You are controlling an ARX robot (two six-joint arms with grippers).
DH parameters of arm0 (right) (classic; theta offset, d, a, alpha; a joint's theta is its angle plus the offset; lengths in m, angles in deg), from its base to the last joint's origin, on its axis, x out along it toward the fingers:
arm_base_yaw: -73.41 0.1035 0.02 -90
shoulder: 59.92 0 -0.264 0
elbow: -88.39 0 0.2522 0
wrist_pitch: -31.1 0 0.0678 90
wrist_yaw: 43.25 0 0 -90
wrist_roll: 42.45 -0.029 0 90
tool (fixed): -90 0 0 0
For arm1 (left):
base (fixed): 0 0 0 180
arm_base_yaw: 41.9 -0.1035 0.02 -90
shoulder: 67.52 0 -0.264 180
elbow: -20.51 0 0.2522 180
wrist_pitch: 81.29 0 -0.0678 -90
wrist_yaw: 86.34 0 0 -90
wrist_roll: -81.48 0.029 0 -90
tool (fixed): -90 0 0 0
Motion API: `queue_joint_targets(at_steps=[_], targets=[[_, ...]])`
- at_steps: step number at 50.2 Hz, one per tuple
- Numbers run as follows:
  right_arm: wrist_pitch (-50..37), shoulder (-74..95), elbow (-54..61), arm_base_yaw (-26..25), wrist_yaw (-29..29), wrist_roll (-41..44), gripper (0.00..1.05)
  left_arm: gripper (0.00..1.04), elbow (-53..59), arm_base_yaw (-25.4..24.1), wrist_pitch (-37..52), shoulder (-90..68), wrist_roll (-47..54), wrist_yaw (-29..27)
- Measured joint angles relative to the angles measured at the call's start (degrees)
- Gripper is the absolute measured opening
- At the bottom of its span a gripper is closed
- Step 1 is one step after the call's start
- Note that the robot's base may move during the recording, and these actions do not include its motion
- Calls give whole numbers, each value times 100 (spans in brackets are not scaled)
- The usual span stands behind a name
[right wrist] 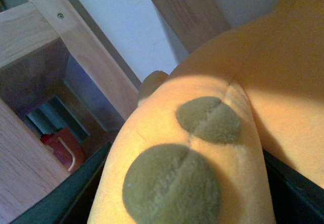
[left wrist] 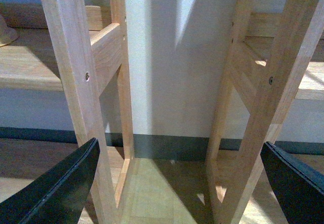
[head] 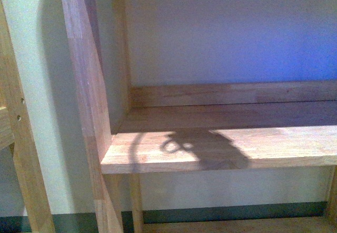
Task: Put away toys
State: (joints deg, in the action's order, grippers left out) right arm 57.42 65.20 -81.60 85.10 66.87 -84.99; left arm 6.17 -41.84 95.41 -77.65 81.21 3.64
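Toy: the orange-yellow plush animal (right wrist: 212,148) fills the right wrist view, with two olive-green round patches on its fabric; it shows in no other view.
Right gripper (right wrist: 187,183): its dark jaws stand on either side of the plush, pressed into the soft body — it is pinching the toy and seems to carry it.
Left gripper (left wrist: 182,183): jaws spread wide, nothing between them; it faces the gap between two wooden shelf units (left wrist: 76,82), toward the wall and floor.
Shelf (head: 221,148): the front view shows a wooden shelf board with a shadow on it, probably cast by an arm; neither arm nor the toy is seen there.
Other: a red object (right wrist: 63,148) sits low among the wooden framing, too dim to name.
Progress: the toy appears picked up and brought near the shelving, but it does not yet lie on any shelf.
Left to do: set the plush on a shelf, then let go — roughly the last part of the task.
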Motion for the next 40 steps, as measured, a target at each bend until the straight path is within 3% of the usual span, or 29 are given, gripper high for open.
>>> queue_joint_targets(at_steps=[8, 40], targets=[[-208, -382, 527, -2, 4, 181, 104, 99, 0, 0, 0, 0, 0, 0], [-1255, -2109, 2774, -345, 133, 492, 104, 99, 0, 0, 0, 0, 0, 0]])
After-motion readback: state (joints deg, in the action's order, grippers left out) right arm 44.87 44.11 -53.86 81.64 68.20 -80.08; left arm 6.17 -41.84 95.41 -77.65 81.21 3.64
